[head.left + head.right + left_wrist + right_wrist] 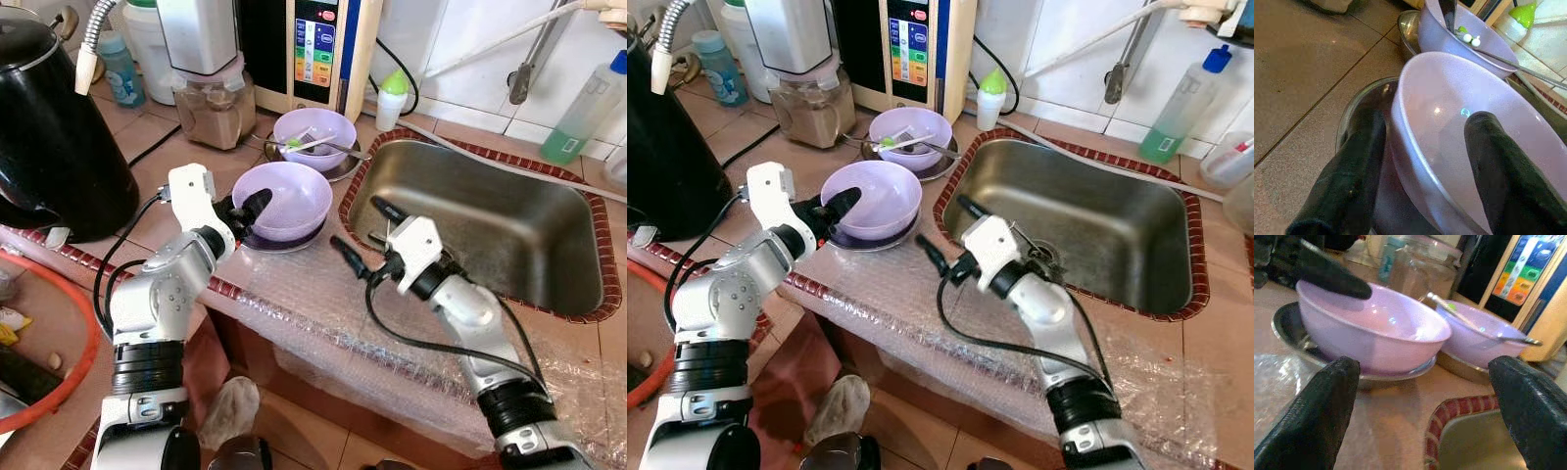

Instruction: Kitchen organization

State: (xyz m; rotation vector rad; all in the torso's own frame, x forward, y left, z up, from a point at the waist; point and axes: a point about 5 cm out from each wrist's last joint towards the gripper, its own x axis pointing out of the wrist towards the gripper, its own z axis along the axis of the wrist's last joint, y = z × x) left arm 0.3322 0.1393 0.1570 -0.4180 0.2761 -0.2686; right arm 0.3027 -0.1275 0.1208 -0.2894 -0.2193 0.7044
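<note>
Just left of centre in the left eye view, the near purple bowl [284, 199] sits upright, mouth up, on a steel plate [284, 240] on the tiled counter [147, 147]. The left gripper [247, 211] straddles its left rim, one finger inside and one outside, fingers apart. Behind it, toward upper centre, a second purple bowl [315, 132] holds a spoon [328, 144] lying crosswise. The right gripper [362, 235] hovers spread open at the sink's [509, 235] left edge, right of the bowl, apart from it. The panel's [315, 44] labels are unreadable.
</note>
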